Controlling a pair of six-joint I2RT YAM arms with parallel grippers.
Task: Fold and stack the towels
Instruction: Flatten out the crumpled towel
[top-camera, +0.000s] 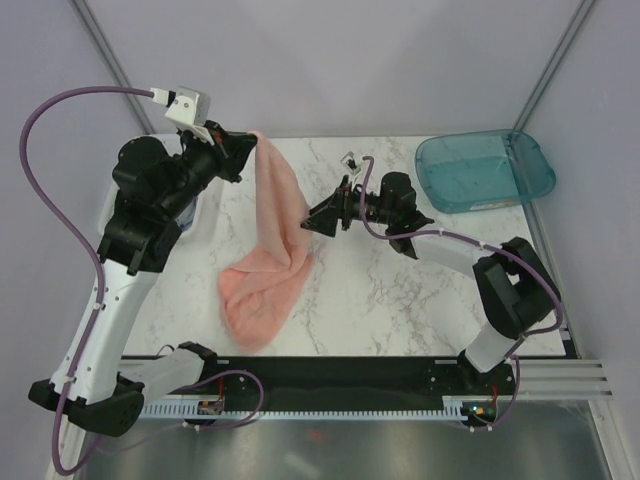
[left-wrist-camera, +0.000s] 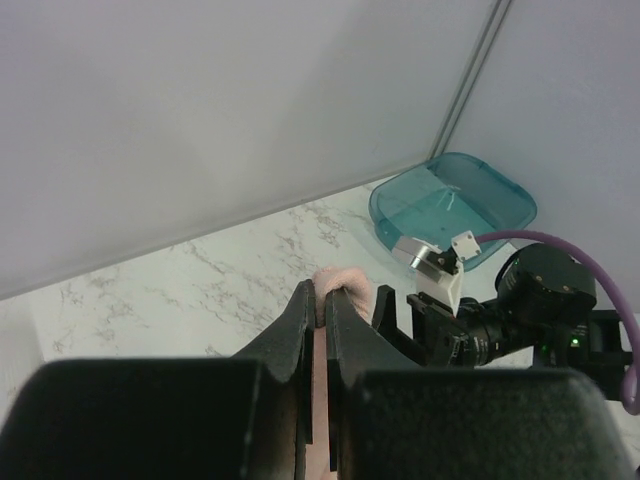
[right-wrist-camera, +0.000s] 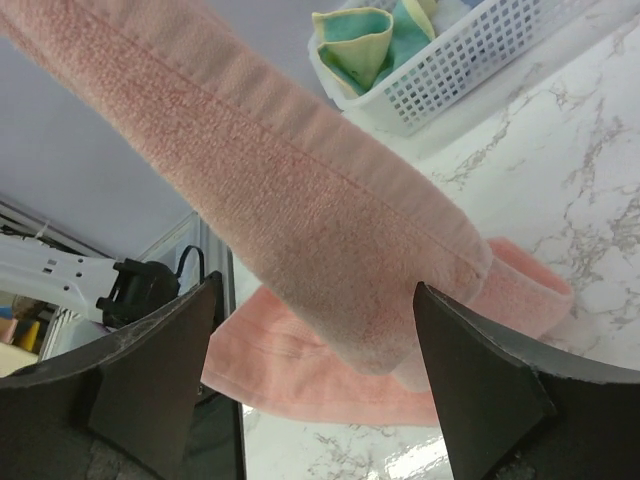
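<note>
Aloft, the left jaws pinch one corner of the salmon-pink towel, its lower end lying bunched on the marble worktop, while the right jaws stand spread just beside the hanging stretch.

salmon-pink towel hangs by one corner, lower end crumpled.

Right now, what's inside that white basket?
A crumpled pale-yellow cloth with teal patches pokes up above the rim of the white basket. Anything lying lower is hidden behind the basket's latticed wall, and the picture edge cuts off its far end.
</note>
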